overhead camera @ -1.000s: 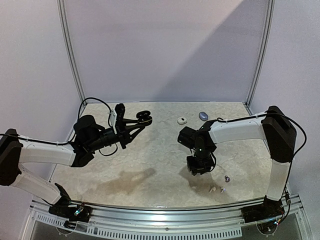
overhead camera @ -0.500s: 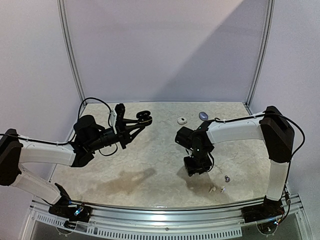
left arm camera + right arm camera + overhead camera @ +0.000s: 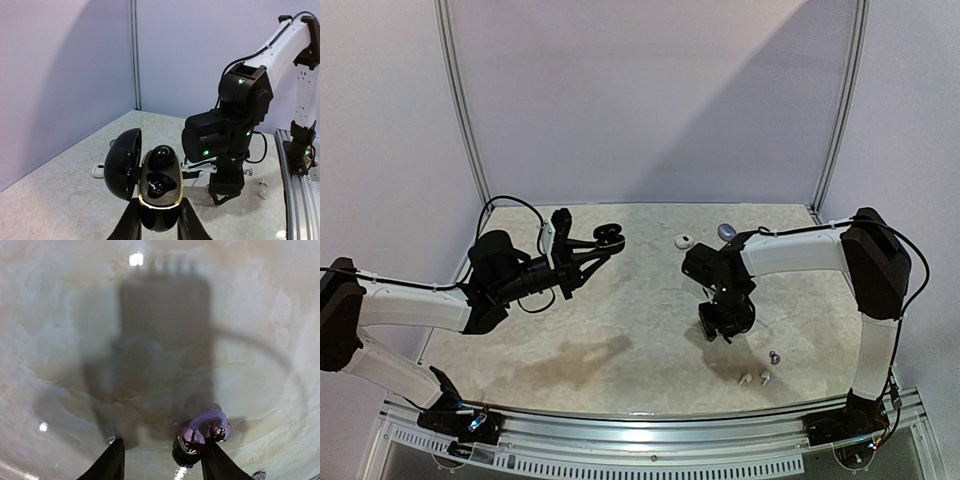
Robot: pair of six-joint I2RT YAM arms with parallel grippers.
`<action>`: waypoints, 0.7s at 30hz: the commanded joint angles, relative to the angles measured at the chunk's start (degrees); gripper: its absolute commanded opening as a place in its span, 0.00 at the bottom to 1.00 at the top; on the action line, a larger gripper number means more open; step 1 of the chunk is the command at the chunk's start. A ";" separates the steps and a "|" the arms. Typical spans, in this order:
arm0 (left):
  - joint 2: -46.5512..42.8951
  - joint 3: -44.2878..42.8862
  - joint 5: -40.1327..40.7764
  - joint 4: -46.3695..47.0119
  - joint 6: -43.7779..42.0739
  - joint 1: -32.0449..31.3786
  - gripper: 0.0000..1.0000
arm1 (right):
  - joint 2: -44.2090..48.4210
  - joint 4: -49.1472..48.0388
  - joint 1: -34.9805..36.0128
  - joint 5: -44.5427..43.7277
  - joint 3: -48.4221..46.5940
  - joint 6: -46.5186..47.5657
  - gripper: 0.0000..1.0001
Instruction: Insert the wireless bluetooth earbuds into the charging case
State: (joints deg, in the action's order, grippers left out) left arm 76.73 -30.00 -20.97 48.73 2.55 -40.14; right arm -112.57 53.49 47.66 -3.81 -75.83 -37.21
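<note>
My left gripper (image 3: 603, 241) is shut on the black charging case (image 3: 160, 185), held up in the air above the table. Its lid (image 3: 121, 164) is swung open to the left. A glossy black earbud (image 3: 162, 156) sits in the upper socket; the lower socket looks bare. My right gripper (image 3: 162, 452) hangs low over the table with its jaws open. A dark purplish earbud (image 3: 202, 432) with a lilac hook lies right against the inner side of the right finger; I cannot tell if they touch. In the top view the right gripper (image 3: 725, 325) hides that earbud.
Two white stemmed earbuds (image 3: 753, 378) and another small purplish earbud (image 3: 772, 356) lie near the front right. A white case (image 3: 685, 240) and a grey-blue case (image 3: 726, 230) sit at the back. Metal rail (image 3: 650, 430) along the near edge.
The right gripper's jaws have spread wider and the arm has shifted a little to the right. The left arm with the case has stayed still.
</note>
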 commanded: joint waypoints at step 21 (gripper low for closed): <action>-0.89 0.39 -0.56 -0.04 -0.66 -0.73 0.00 | 3.51 -4.37 -0.25 2.64 4.96 -0.15 0.29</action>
State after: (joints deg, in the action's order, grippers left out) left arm 76.73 -30.00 -21.39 48.60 2.13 -40.14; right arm -111.31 49.43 47.07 -2.92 -73.73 -35.62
